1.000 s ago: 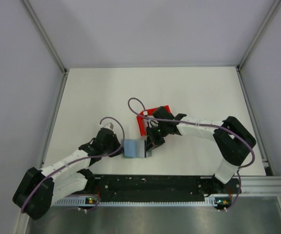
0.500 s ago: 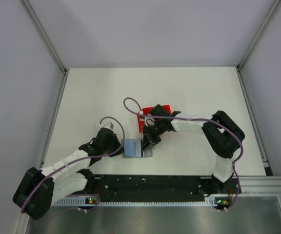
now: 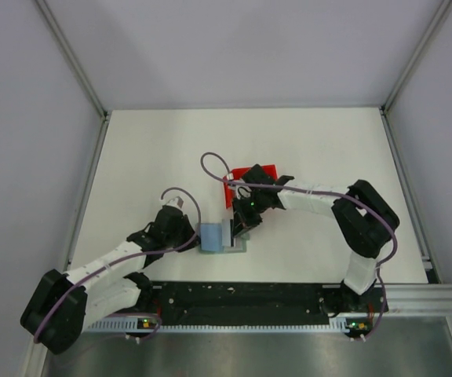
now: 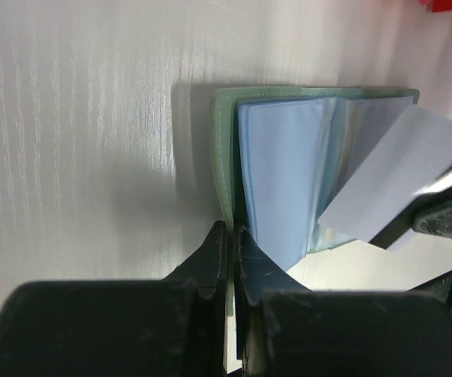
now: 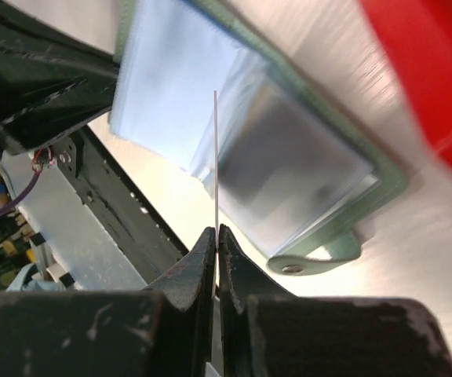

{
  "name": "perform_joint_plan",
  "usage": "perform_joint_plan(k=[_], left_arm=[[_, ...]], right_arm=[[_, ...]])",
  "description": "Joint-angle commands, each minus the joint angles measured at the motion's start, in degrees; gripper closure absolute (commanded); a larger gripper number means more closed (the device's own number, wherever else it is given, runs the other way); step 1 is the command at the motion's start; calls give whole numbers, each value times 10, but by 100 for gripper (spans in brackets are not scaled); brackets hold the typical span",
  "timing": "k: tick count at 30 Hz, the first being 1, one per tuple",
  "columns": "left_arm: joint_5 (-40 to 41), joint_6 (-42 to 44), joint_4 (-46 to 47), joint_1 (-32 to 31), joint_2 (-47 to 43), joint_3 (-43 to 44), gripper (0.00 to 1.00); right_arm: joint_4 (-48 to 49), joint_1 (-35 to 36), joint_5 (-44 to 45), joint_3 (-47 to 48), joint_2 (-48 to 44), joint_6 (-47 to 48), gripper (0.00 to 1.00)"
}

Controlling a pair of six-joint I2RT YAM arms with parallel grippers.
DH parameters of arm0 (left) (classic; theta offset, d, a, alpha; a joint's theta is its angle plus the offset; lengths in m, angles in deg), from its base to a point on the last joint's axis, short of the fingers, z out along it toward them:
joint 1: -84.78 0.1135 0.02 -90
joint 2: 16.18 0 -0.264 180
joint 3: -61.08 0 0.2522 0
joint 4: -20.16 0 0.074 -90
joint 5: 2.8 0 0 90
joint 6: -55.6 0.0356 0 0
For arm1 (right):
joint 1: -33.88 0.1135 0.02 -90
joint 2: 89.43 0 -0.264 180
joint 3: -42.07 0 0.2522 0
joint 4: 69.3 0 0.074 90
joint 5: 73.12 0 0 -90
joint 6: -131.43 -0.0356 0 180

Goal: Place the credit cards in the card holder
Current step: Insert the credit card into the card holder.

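The card holder (image 3: 210, 236) lies open on the white table, light blue pockets up, inside a grey-green cover (image 4: 224, 149). My left gripper (image 4: 231, 229) is shut on the cover's left edge (image 3: 197, 236). My right gripper (image 5: 216, 232) is shut on one whitish credit card (image 4: 402, 169). In the right wrist view that card shows edge-on as a thin line (image 5: 215, 157). It is tilted over the holder's right half (image 5: 312, 165), its tip at the blue pockets. The other credit cards are hidden.
A red plastic bin (image 3: 249, 182) stands just behind the holder, under the right arm. The holder's strap with its snap (image 5: 312, 255) sticks out on the table. The black base rail (image 3: 249, 297) runs along the near edge.
The right arm has shifted a little to the left and lower with the card, keeping it over the open holder. The left arm has not moved.
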Motion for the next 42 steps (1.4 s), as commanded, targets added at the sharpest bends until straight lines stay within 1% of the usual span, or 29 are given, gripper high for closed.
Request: perform_joint_plan(k=[1, 8, 13, 15, 17, 21, 27, 30, 34, 37, 42], left_arm=[[3, 4, 26, -2, 1, -2, 100], [-53, 62, 60, -2, 6, -6, 100], [-120, 94, 85, -6, 19, -15, 100], [-130, 92, 88, -7, 28, -22, 100], [-162, 100, 118, -12, 39, -29, 100], [-160, 85, 135, -21, 45, -38, 100], [-164, 80, 137, -25, 44, -39, 100], [-155, 64, 139, -26, 39, -44, 100], [-144, 48, 149, -27, 25, -59, 100], [-147, 52, 146, -28, 27, -59, 100], [-161, 66, 152, -28, 31, -57, 100]], right_arm=[[-1, 29, 45, -13, -76, -23, 100], [21, 39, 66, -91, -125, -67, 100], [68, 39, 27, -164, -161, -103, 100], [83, 37, 18, -186, -178, -117, 100], [98, 32, 3, -204, -192, -130, 100], [146, 24, -19, -232, -210, -159, 100], [220, 23, -48, -255, -181, -203, 100], [257, 19, -45, -268, -165, -229, 100], [296, 17, -30, -297, -172, -267, 100], [309, 16, -18, -312, -178, -280, 100], [348, 6, -31, -320, -147, -284, 100]])
